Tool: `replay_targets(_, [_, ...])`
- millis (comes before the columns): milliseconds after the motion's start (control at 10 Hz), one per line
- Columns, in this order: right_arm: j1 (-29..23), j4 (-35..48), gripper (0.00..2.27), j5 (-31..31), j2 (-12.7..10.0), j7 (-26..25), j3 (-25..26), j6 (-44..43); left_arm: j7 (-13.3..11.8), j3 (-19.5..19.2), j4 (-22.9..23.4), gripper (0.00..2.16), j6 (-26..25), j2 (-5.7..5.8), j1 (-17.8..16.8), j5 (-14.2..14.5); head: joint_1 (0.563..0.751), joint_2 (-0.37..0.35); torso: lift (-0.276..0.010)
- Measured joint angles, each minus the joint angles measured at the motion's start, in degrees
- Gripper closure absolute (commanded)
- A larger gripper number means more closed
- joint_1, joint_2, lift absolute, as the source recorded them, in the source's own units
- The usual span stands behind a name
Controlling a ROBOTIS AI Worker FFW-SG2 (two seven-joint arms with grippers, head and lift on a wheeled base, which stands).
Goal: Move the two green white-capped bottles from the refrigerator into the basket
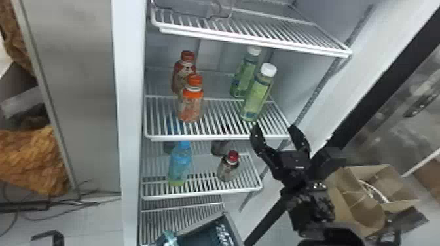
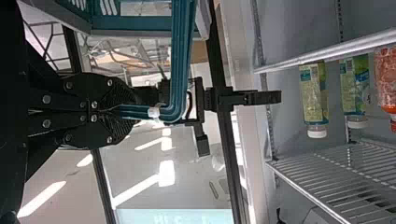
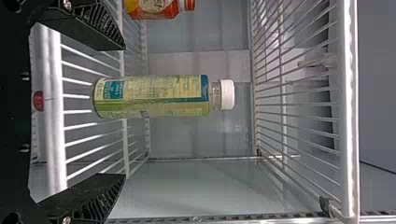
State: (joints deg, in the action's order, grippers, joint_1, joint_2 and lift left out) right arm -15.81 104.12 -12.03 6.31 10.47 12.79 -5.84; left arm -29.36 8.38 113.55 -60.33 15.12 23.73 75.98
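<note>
Your right claw (image 1: 274, 127) stands spread before the nearer green white-capped bottle (image 1: 258, 95), fingers apart from it.

Smooth plastic green bottle (image 1: 257, 98), cardboard box (image 1: 366, 214)

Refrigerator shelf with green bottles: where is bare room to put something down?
Bare wire lies between the front orange bottle and front green bottle, with a narrower strip from that bottle to the right edge of the shelf. Each pair stands crowded; the right gripper hangs by the front right corner.
</note>
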Motion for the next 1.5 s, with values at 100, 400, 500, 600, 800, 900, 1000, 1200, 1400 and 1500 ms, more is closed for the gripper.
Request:
replay_targets(100, [1.5, -1.1, 0.06, 0.3, 0.2, 0.7, 0.0, 0.6, 0.0, 0.0, 0.0, 1.21, 0.0, 0.0, -0.1, 0.0, 0.695, -0.35, -0.004])
replay_targets(400, [5.5, -4.2, 0.06, 1.5, 0.3, 1.0, 0.0, 1.3, 0.1, 0.0, 0.0, 1.21, 0.0, 0.0, -0.2, 0.0, 0.695, -0.35, -0.004])
replay_targets(500, [6.4, -4.7, 0.06, 1.9, 0.3, 1.0, 0.1, 1.6, 0.1, 0.0, 0.0, 1.21, 0.0, 0.0, -0.3, 0.0, 0.695, -0.35, -0.004])
replay_targets(600, [7.6, -5.5, 0.06, 2.1, 0.4, 1.0, 0.1, 1.7, 0.1, -0.1, 0.0, 1.21, 0.0, 0.0, -0.3, 0.0, 0.695, -0.35, -0.004])
replay_targets(800, [10.0, -7.0, 0.06, 2.2, 0.7, 1.4, 0.0, 1.9, 0.1, -0.1, 0.0, 1.21, 0.0, -0.03, -0.3, 0.0, 0.695, -0.35, -0.004])
replay_targets(900, [11.1, -7.9, 0.06, 2.3, 0.8, 1.9, 0.0, 2.0, 0.1, -0.1, 0.0, 1.21, 0.0, -0.07, -0.3, 0.0, 0.695, -0.35, -0.004])
replay_targets(1000, [12.4, -9.1, 0.06, 2.6, 0.9, 2.4, 0.0, 2.2, 0.1, -0.2, 0.0, 1.21, 0.0, -0.08, -0.3, 0.0, 0.695, -0.35, -0.004])
replay_targets(1200, [15.1, -11.4, 0.06, 3.2, 0.9, 2.5, -0.4, 2.2, 0.1, -0.2, 0.0, 1.21, 0.0, -0.09, -0.4, 0.1, 0.695, -0.35, -0.004])
replay_targets(1400, [17.3, -13.9, 0.15, 3.1, 0.9, 2.7, -1.0, 2.2, 0.1, -0.2, 0.0, 1.21, 0.0, -0.09, -0.4, 0.1, 0.695, -0.35, -0.004])
replay_targets(1500, [17.8, -14.3, 0.3, 3.1, 0.9, 2.7, -1.3, 2.2, 0.1, -0.2, 0.0, 1.21, 0.1, -0.09, -0.4, 0.1, 0.695, -0.35, -0.004])
